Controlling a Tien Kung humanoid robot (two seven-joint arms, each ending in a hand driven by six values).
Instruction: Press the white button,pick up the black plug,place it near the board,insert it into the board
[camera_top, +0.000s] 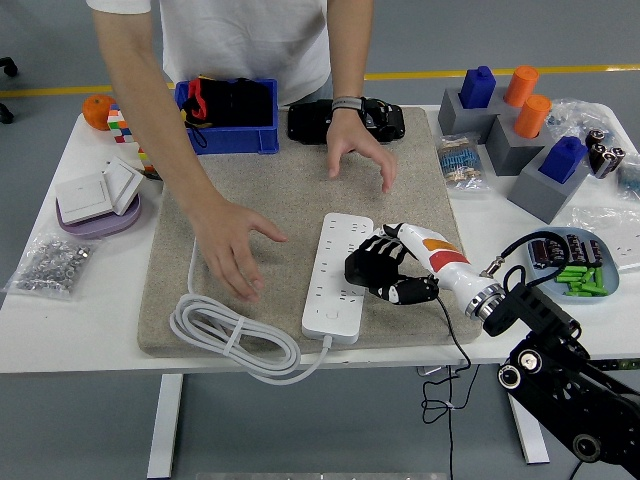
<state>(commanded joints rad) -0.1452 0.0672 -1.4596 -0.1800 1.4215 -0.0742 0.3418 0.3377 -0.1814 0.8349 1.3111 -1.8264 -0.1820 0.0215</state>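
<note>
A white power strip (335, 272) lies lengthwise on the grey felt mat (290, 195). Its white cable (228, 338) is coiled at the mat's front left. My right hand (378, 270) hovers at the strip's right edge, over its middle sockets, with its black fingers (362, 266) curled and holding a black plug. A person at the far side holds one hand (235, 250) just above the mat, left of the strip, and the other hand (360, 150) raised beyond the strip's far end. The black plug shows in my right hand. The cable's white plug is hidden behind the person's arm.
Behind the mat stand a blue bin (228, 115) and a black device (345, 120). Grey blocks with blue and orange pegs (515, 115) and a tray of batteries (572, 262) sit at the right. A wall switch (95, 192) and a bag of screws (50, 262) lie at the left.
</note>
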